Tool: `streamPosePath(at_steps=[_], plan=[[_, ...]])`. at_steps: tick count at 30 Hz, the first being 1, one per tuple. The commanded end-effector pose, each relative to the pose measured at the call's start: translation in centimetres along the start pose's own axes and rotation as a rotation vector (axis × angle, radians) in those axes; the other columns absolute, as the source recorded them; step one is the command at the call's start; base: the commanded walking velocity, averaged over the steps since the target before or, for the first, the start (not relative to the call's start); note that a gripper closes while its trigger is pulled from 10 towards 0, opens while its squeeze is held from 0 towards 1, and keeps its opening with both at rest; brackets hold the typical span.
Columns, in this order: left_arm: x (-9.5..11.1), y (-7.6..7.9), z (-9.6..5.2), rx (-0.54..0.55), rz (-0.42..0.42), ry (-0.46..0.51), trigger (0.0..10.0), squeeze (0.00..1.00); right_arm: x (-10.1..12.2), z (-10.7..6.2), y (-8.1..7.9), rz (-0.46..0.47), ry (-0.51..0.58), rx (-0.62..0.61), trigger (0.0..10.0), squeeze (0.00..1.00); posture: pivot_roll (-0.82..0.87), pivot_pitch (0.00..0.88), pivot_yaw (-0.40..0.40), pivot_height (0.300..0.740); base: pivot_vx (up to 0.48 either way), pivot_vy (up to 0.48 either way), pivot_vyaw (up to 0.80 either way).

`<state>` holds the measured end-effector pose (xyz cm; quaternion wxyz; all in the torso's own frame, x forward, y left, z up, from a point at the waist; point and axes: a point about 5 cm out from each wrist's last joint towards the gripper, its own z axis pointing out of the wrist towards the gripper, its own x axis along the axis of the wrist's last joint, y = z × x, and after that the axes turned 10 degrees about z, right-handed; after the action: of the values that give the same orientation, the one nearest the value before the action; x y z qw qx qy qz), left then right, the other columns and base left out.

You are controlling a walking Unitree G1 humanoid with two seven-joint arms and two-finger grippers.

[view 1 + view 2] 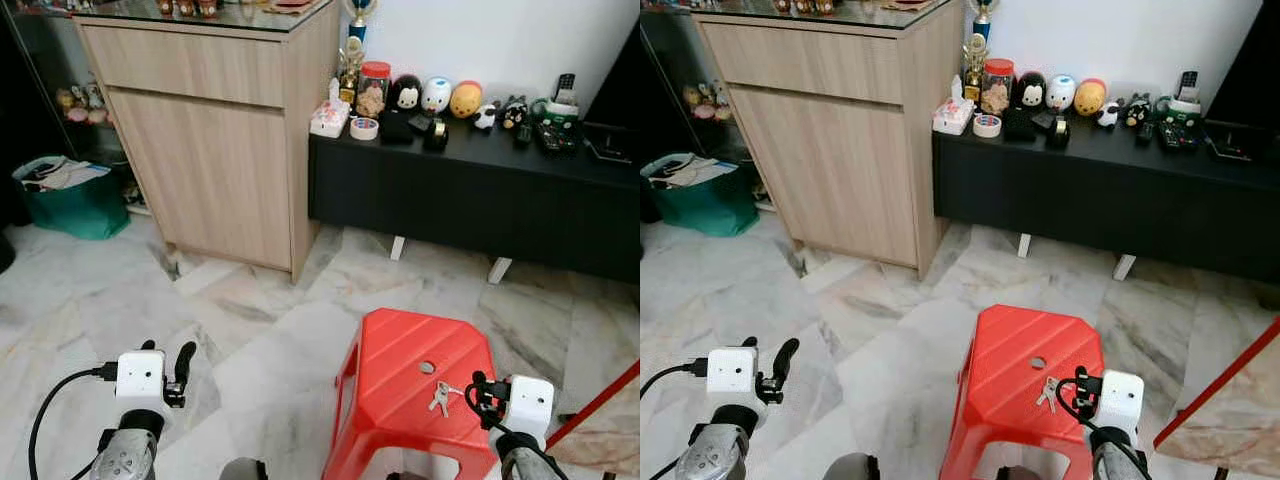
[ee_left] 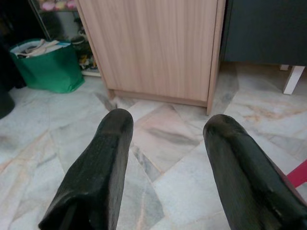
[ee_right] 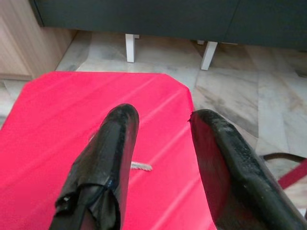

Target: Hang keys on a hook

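2 grippers are showing low in the head views, both with nothing in their grasp. A small bunch of keys point(image 1: 440, 398) is lying on the red stool point(image 1: 400, 350), toward its right edge and just below the round hole in the seat. The right gripper point(image 3: 160, 158) is hovering over that right edge of the stool, its 2 black fingers spread apart, and in the right wrist view a silver key blade is peeking out from behind one finger point(image 3: 110, 158). The left gripper point(image 2: 168, 163) is hanging over the marble floor point(image 1: 250, 340), well to the left of the stool, its fingers likewise standing wide apart. Beyond the stool, a wooden cabinet point(image 1: 220, 150) is standing beside a low black tabletop point(image 1: 480, 190) that is carrying a row of small figurines along the wall.
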<state>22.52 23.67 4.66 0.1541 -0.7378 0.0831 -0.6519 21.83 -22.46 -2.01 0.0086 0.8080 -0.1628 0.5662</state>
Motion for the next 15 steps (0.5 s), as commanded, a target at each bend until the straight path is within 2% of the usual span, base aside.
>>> streamPosePath(at_steps=[1,6,11,15], plan=[[0.06,0.18,0.07,-0.015,0.004,0.005,10.0,0.0,0.09,0.16,0.07,0.011,0.0,-0.012,10.0,0.0,0.05,0.0,-0.055,0.635,0.307,0.0,0.0],[0.12,0.15,0.19,-0.018,0.005,0.006,10.0,0.0,0.12,0.29,0.31,0.016,-0.001,-0.024,10.0,0.0,0.06,0.0,-0.053,0.635,0.325,0.0,0.0],[0.25,0.16,0.27,-0.023,0.008,0.014,10.0,0.0,0.25,0.65,-0.09,0.016,0.001,-0.02,10.0,0.0,0.06,0.0,-0.053,0.635,0.312,0.0,0.0],[0.11,0.23,0.19,-0.028,0.004,0.007,10.0,0.0,0.29,0.83,-0.34,0.018,-0.001,-0.018,10.0,0.0,0.07,0.0,-0.052,0.635,0.124,0.0,0.0]])
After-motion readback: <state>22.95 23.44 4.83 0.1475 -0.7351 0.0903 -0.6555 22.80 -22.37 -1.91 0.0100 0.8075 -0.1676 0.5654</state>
